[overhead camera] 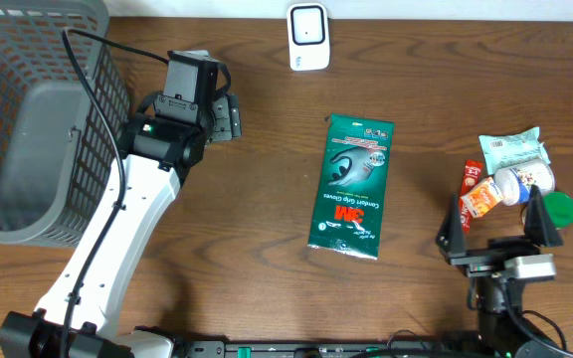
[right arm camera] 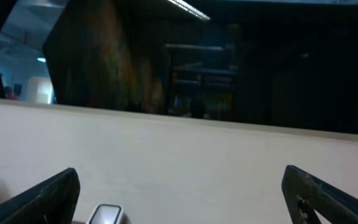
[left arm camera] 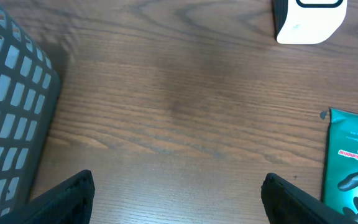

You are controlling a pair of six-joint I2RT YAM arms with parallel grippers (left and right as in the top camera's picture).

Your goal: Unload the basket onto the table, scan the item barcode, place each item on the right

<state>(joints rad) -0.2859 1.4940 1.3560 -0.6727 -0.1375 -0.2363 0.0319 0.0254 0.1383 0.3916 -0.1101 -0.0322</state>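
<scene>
- The green glove packet [overhead camera: 352,186] lay flat on the wooden table [overhead camera: 267,209], with nothing gripping it.
- A white scanner [overhead camera: 308,37] stood past the packet's far end.
- The left gripper [overhead camera: 229,117] hung left of the packet, its jaws spread and empty.
- The right gripper [overhead camera: 495,227] was to the packet's right, its jaws spread wide and empty, next to a cluster of small groceries [overhead camera: 510,174].
</scene>
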